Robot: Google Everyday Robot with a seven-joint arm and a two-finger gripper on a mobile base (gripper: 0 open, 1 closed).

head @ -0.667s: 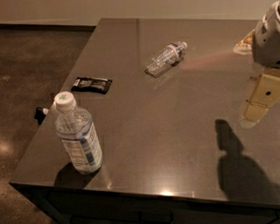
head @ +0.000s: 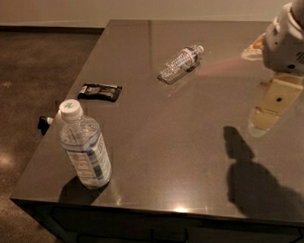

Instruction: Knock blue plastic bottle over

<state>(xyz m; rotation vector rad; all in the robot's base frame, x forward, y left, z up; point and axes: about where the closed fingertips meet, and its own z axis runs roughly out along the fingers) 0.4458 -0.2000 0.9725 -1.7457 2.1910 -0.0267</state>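
Camera view, looking down over the dark surface (head: pixel 193 157). Spotting the blue plastic bottle (head: pixel 85 151) bolt upright near the front-left corner, white cap on top, blue-and-white label showing, close to both edges. Not knocked over yet, so calling the task barely begun: no contact, no tilt, nothing touching the target.

Finding the gripper (head: pixel 262 124) far over on the right side, hovering over the surface and throwing a shadow (head: pixel 254 180) toward the front edge, well apart from the target. Jaws wide open, not clenched.

Judging the remainder: crossing the open width of surface toward the left, coming in level with the upper body or the cap, then pushing sideways until toppled.

Noting the company. Smaller slim bottle (head: pixel 180 64) lying on its side toward the back, well clear of a straight line across. Dark flat packet (head: pixel 99 91) lying behind the target, toward the left edge. Small black object (head: pixel 43 123) sitting at the left rim, near the target's cap in this view. Something pale (head: pixel 252 51) half hidden behind the arm at the far right, impossible to name.

Seeing nothing between gripper and target. Worth watching one risk, though: a roll off the near corner after a push leftward or forward.
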